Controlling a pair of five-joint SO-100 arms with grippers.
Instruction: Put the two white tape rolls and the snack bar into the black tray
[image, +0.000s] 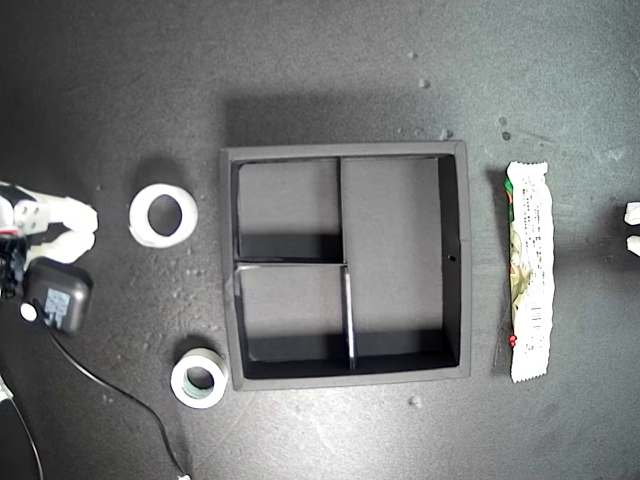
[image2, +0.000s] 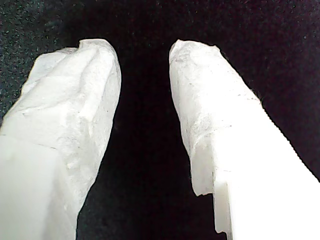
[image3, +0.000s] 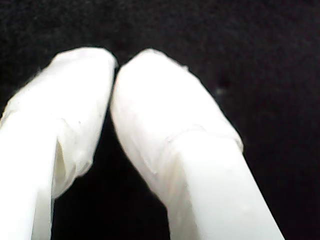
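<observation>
Tray sits mid-table, all three compartments bare. The wider tape roll is off toward the exterior view's left, the smaller roll just beside the tray's lower-left corner there. Snack bar lies along the tray's right side, not touching. My first gripper is spread apart over bare table; my second gripper is pinched closed, holding nothing.

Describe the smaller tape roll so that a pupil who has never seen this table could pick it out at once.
Find the black tray. Off its lower-left corner in the exterior view lies the smaller tape roll. Its grey-green core sets it apart from the wider, plain white roll farther up.
</observation>
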